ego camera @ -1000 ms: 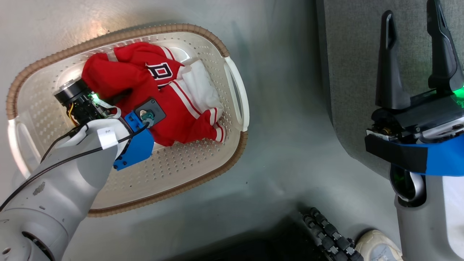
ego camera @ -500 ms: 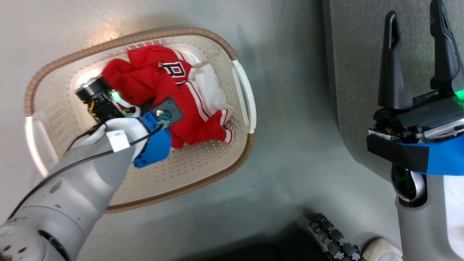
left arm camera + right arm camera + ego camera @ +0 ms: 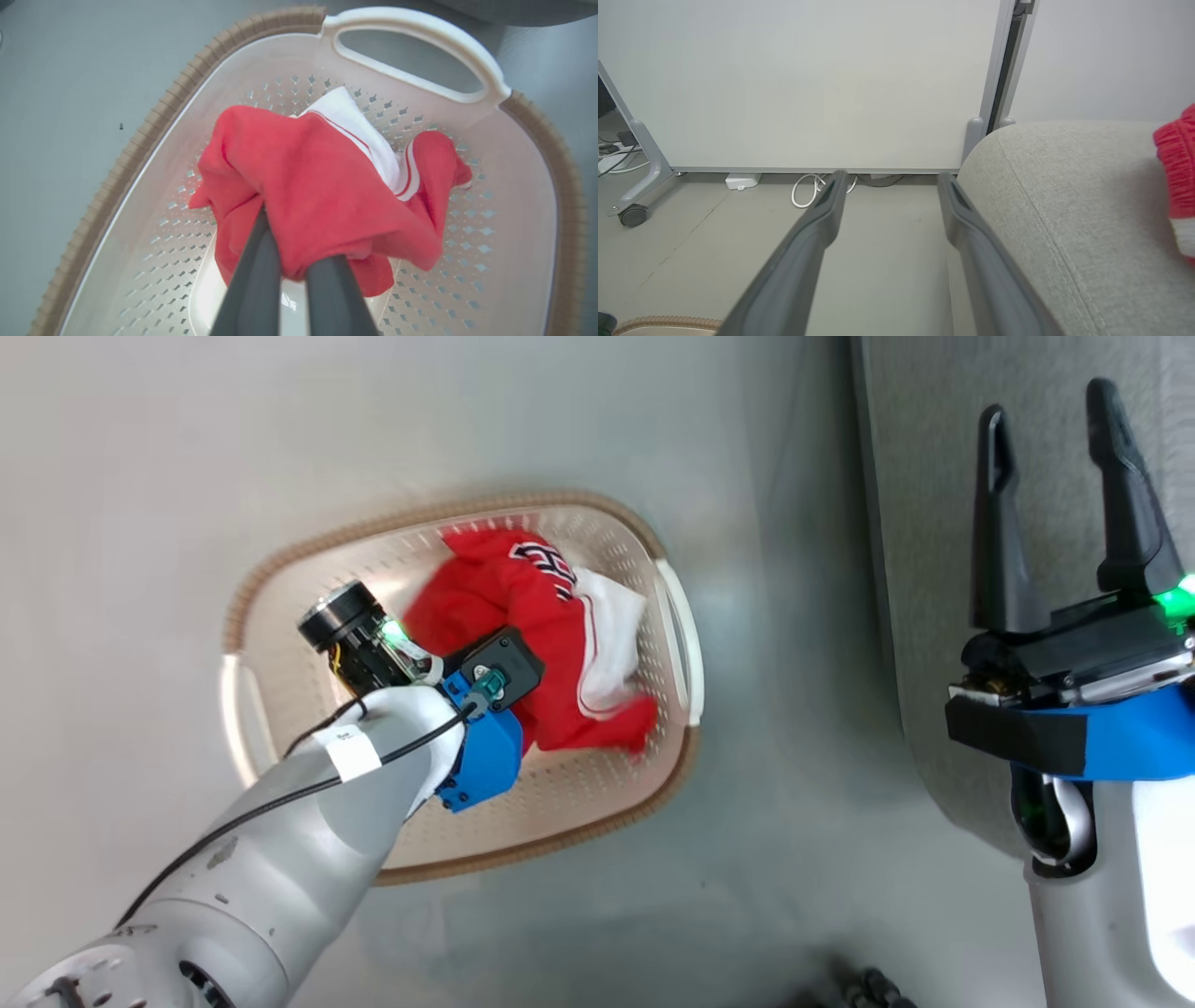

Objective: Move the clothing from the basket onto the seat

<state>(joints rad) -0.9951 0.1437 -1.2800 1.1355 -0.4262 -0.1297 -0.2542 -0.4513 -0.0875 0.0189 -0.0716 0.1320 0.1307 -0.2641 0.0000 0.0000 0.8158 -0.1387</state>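
clothing [image 3: 327, 186] hangs bunched from the left gripper [image 3: 294, 254], its 2 fingers pinched tight on a red fold. the bundle seems raised a little off the floor of the basket [image 3: 420, 518], likely so it can clear the rim. the right gripper [image 3: 1046, 406] holds nothing, fingers spread wide over the grey seat [image 3: 924, 476], probably parked out of the way. 1 red piece [image 3: 1176, 182] lies on that seat.

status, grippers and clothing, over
Left gripper shut on clothing in basket. Right gripper open by seat edge. Floor between basket and seat looks clear.
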